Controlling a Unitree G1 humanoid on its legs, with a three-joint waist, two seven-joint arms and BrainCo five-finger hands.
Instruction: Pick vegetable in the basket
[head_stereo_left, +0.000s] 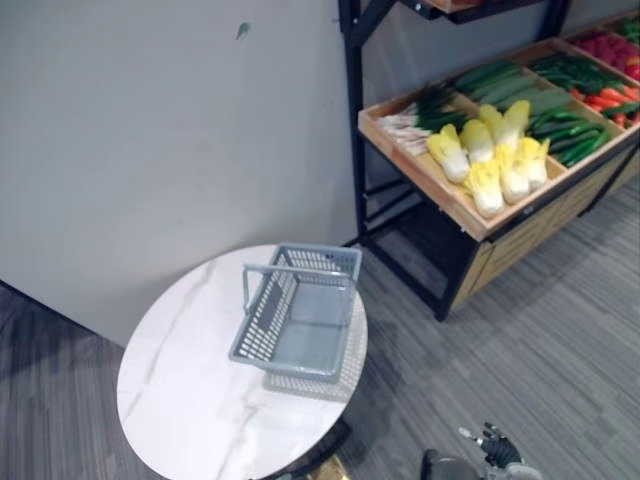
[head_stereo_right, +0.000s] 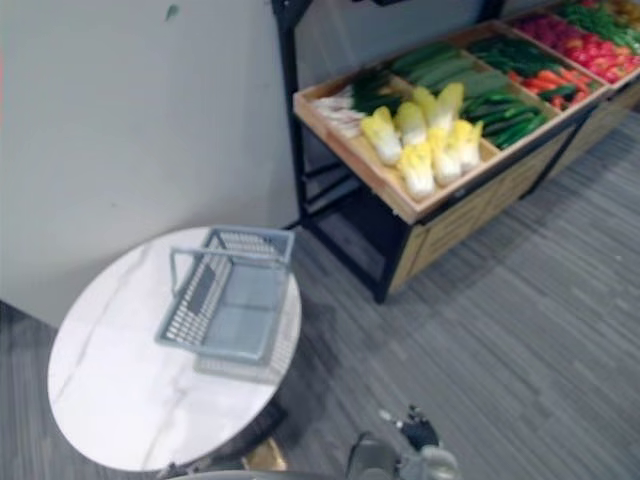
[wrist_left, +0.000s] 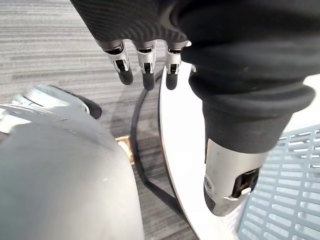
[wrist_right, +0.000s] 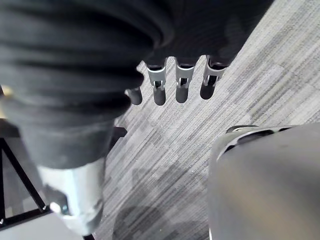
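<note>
An empty grey mesh basket (head_stereo_left: 262, 320) with its handle raised stands on a round white marble table (head_stereo_left: 190, 400). Yellow-white cabbages (head_stereo_left: 490, 160) lie in the front of a slanted wooden shelf tray (head_stereo_left: 440, 197) at the upper right, with leeks (head_stereo_left: 420, 115) and cucumbers (head_stereo_left: 570, 135) beside them. My left hand (wrist_left: 145, 75) hangs by the table's edge (wrist_left: 180, 150) near the basket's corner (wrist_left: 290, 190), fingers relaxed and empty. High over the carpet, my right hand (head_stereo_left: 497, 445) holds nothing, its fingers (wrist_right: 182, 85) loose.
A black metal frame (head_stereo_left: 352, 120) carries the shelf, which reaches right with carrots and red vegetables (head_stereo_left: 610, 95). A plain grey wall (head_stereo_left: 150, 130) stands behind the table. Grey carpet (head_stereo_left: 530, 350) lies between table and shelf.
</note>
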